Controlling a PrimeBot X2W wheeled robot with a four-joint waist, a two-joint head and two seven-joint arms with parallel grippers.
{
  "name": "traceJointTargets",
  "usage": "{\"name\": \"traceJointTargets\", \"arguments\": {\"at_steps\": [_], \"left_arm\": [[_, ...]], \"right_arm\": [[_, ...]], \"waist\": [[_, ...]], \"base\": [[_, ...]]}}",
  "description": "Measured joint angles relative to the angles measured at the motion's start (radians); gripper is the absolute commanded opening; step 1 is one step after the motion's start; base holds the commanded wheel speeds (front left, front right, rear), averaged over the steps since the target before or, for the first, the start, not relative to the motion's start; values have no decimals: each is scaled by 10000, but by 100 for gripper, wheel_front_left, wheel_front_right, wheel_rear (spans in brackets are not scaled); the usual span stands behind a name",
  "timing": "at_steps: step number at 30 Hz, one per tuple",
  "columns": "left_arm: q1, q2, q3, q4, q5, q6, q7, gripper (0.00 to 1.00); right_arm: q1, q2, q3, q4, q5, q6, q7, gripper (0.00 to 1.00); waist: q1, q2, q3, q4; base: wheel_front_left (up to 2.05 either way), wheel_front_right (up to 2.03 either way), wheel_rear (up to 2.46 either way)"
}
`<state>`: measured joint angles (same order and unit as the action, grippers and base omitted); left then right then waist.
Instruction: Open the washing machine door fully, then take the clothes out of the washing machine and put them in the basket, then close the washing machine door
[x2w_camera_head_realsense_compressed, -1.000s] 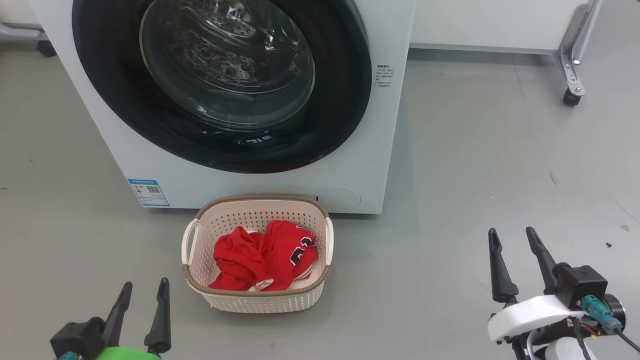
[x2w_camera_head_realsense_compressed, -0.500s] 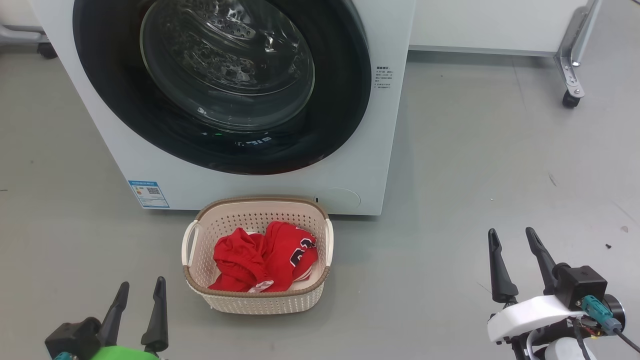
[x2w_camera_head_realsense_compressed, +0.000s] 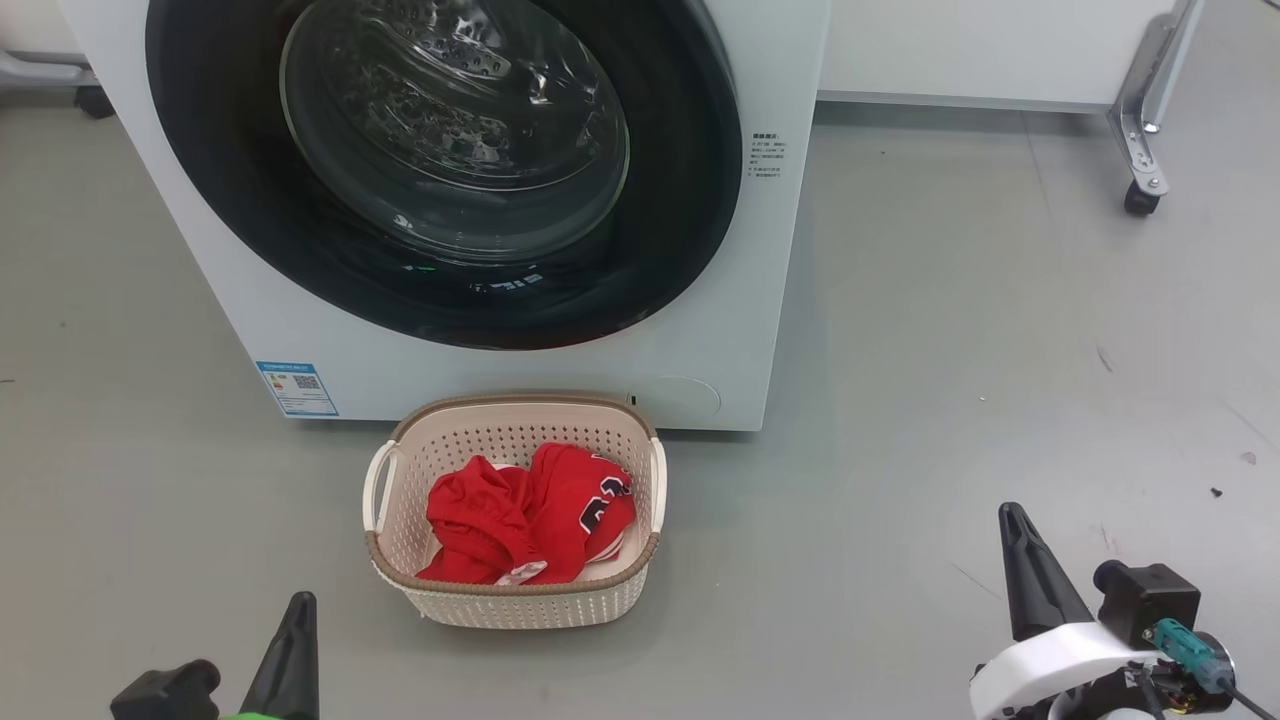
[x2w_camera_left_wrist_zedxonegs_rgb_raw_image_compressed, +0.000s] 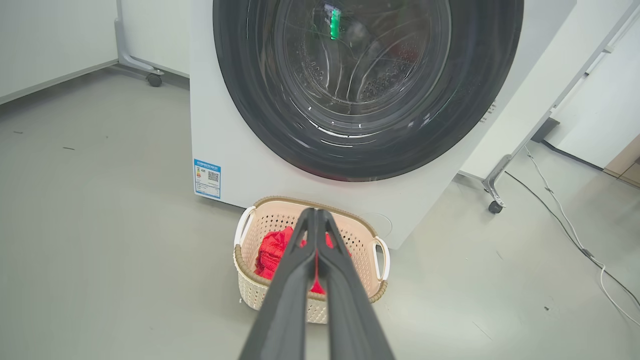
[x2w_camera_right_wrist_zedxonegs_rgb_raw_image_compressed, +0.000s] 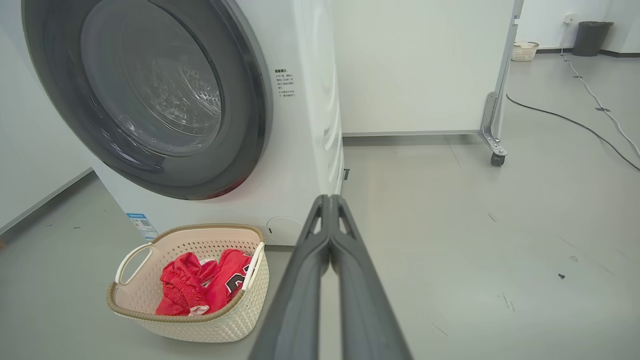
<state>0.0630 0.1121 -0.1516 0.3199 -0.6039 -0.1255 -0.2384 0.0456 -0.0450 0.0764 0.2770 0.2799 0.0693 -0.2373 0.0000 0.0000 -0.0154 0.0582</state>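
Left pincer (x2w_camera_head_realsense_compressed: 299, 600) and right pincer (x2w_camera_head_realsense_compressed: 1008, 512) have clenched empty and sunk lower, pointing to 12 o'clock, at 8 and 3 o'clock of the basket (x2w_camera_head_realsense_compressed: 510, 588) holding the clothes (x2w_camera_head_realsense_compressed: 520, 515).

One washing machine (x2w_camera_head_realsense_compressed: 500, 380), one washing machine door (x2w_camera_head_realsense_compressed: 450, 160), two baskets (x2w_camera_head_realsense_compressed: 515, 605). Red clothes (x2w_camera_head_realsense_compressed: 520, 515) bundled together, number unclear. Two end effectors: left end effector (x2w_camera_head_realsense_compressed: 299, 606), right end effector (x2w_camera_head_realsense_compressed: 1011, 516).

Glossy black rim and clear glass front the washing machine door (x2w_camera_head_realsense_compressed: 450, 160) on the smooth white washing machine (x2w_camera_head_realsense_compressed: 500, 375). At six o'clock, red cloth clothes (x2w_camera_head_realsense_compressed: 520, 510) fill a matt perforated plastic basket (x2w_camera_head_realsense_compressed: 520, 402) on a smooth grey floor (x2w_camera_head_realsense_compressed: 950, 350).
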Motion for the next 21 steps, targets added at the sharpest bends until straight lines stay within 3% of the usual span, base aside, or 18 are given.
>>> {"name": "traceJointTargets", "arguments": {"at_steps": [21], "left_arm": [[-16,-61,360,-56,-1829,0,579,0]], "right_arm": [[-211,23,-504,222,2485,84,780,0]], "waist": [[0,0,33,-107]], "base": [[0,0,0]]}}
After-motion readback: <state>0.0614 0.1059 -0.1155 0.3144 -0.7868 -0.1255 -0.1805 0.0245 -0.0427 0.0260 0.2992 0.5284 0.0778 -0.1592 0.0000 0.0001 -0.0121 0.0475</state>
